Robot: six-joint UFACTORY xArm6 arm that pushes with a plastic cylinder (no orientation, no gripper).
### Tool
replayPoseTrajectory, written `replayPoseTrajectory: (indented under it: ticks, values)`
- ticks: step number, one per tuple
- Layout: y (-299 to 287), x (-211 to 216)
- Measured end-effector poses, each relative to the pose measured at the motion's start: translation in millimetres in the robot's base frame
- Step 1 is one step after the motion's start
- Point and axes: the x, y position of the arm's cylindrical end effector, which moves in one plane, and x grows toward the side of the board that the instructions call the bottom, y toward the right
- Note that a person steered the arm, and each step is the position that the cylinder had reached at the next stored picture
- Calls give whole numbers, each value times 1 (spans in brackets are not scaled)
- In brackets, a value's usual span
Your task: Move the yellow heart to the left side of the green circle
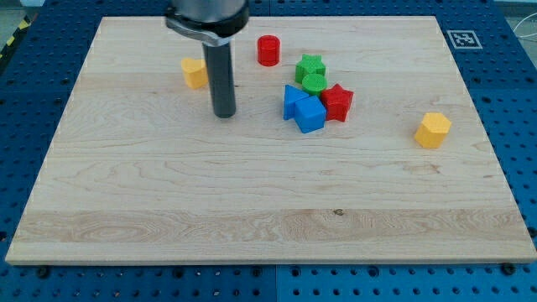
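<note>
The yellow heart (195,73) lies on the wooden board at the upper left. The green circle (314,82) sits in a cluster right of the board's middle, just below a green star (310,65). My tip (224,114) rests on the board below and to the right of the yellow heart, a short gap from it, and well left of the cluster. The rod stands upright and touches no block.
Two blue blocks (302,107) and a red star (338,101) crowd the green circle's lower side. A red cylinder (268,50) stands near the top middle. A yellow hexagon block (433,130) lies at the right. The board's edge (268,262) runs along the bottom.
</note>
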Motion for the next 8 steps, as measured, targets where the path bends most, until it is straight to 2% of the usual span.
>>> replayPoseTrajectory:
  ticks: [2, 5, 7, 8]
  values:
    - [-43, -6]
    - [-77, -58]
    - [-65, -86]
    - [-41, -86]
